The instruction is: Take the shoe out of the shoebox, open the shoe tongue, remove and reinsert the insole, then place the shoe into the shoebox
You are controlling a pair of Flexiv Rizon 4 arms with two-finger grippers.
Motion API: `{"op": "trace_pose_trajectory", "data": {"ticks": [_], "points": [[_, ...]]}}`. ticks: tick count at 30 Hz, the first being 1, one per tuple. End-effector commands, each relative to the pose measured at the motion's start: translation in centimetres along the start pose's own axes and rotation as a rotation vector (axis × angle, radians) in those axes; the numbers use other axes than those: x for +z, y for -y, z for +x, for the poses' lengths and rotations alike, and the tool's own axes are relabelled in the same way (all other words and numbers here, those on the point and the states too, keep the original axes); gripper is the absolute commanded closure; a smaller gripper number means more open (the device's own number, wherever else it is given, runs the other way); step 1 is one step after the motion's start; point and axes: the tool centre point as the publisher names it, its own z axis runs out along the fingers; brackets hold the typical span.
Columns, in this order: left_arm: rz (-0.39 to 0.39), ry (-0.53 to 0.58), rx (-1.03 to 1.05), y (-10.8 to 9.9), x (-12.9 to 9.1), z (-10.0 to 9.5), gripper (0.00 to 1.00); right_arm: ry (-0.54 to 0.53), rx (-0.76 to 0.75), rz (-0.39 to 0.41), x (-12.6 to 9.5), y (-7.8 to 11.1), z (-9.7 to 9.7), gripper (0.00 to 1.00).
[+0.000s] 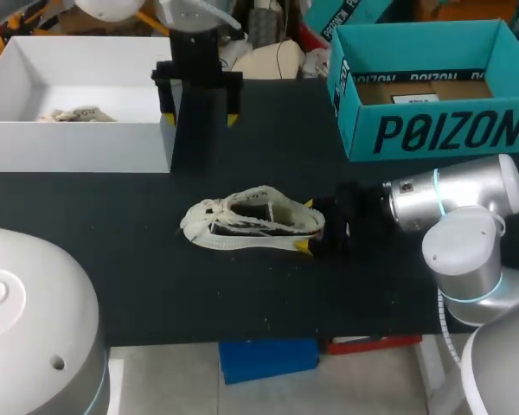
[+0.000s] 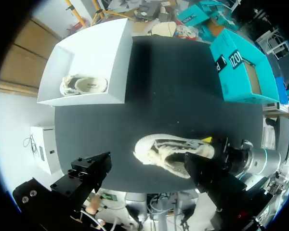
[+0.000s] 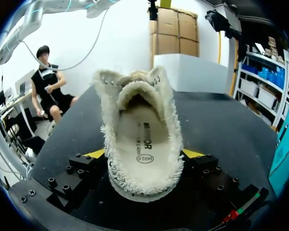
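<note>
Right pincer (image 1: pixel 307 226) grips the shoe (image 1: pixel 242 223) at its heel; left pincer (image 1: pixel 199 117) open.

Shoe (image 1: pixel 251 223) fuzzy cloth, frayed edges; table (image 1: pixel 277 143) matt black; teal shoebox (image 1: pixel 441 131) cardboard.

At the frame's lower right, the right arm (image 1: pixel 454 203) shows a brushed silver cylinder and rounded grey-white joints ringed in cyan light. The left tool (image 1: pixel 199 117) and right tool (image 1: pixel 307 226) are black, blocky, yellow-tipped.
</note>
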Motion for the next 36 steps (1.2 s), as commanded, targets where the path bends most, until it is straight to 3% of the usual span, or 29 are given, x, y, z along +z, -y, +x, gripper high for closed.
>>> {"op": "trace_pose_trajectory", "data": {"ticks": [1,7,22,26,36], "points": [[0.035,0.046,0.056,-4.0,2.3,3.6,0.00,0.001,0.001,0.002,0.3,0.1,-0.2,1.00],[0.001,0.081,0.145,-7.1,4.2,5.2,0.00,0.001,0.001,0.002,0.3,0.1,-0.2,1.00],[0.001,0.081,0.145,-7.1,4.2,5.2,0.00,0.001,0.001,0.002,0.3,0.1,-0.2,1.00],[0.052,0.125,0.097,-6.8,4.8,4.2,0.00,0.001,0.001,0.002,0.3,0.1,-0.2,1.00],[0.085,0.163,0.105,-7.9,7.3,7.1,0.00,0.001,0.001,0.002,0.3,0.1,-0.2,1.00]]}}
